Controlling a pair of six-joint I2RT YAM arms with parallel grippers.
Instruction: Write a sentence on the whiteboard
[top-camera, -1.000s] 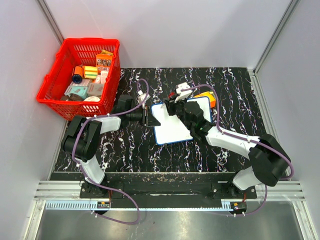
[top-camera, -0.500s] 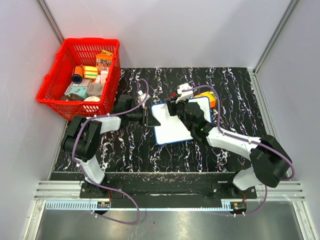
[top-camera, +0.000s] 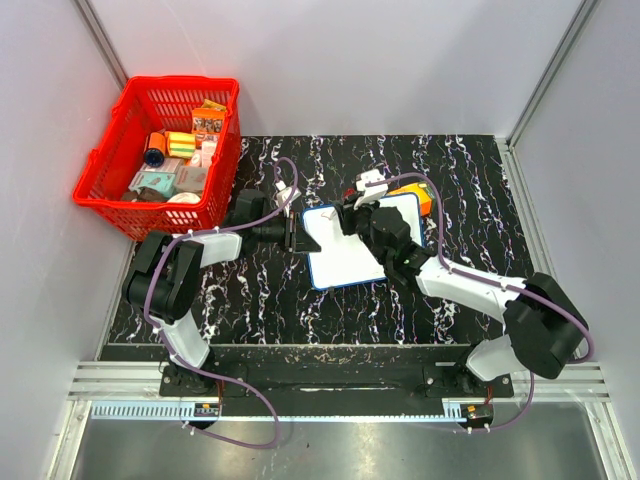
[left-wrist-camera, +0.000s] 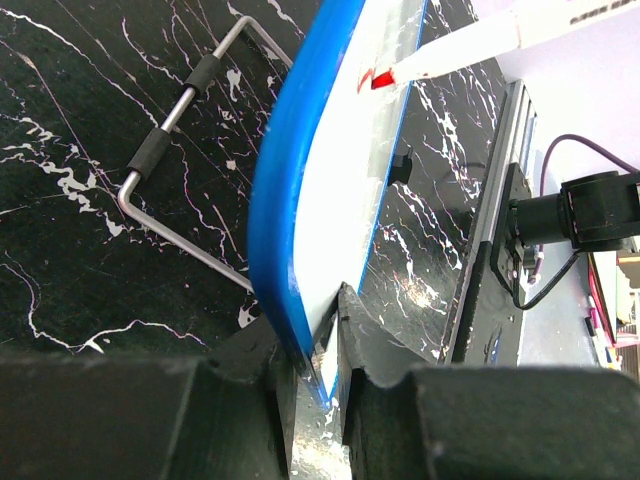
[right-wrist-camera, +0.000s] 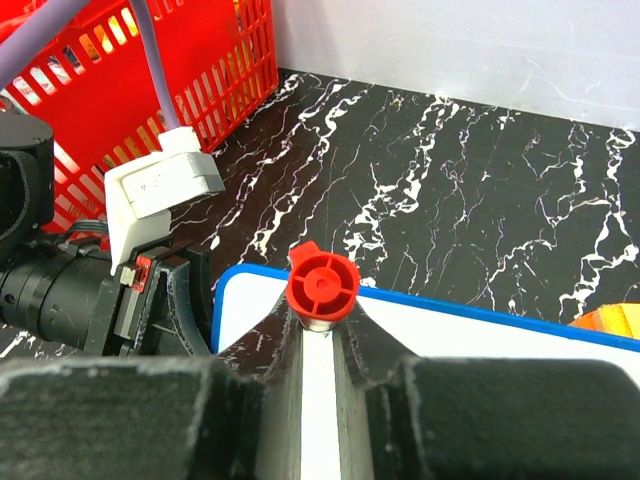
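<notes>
A: Fingers of the left gripper (left-wrist-camera: 318, 345) are closed on what?
B: They pinch the blue left edge of the whiteboard (top-camera: 345, 258). It stands at a slant on the black marbled table (top-camera: 460, 180), between the 2 arms.
A: And the right gripper (right-wrist-camera: 322, 322)?
B: It is clamped on a marker (right-wrist-camera: 322, 285) with a red end. From the left wrist, its red tip meets the white surface. An orange box (top-camera: 424, 196) sits just beside the far right corner.
</notes>
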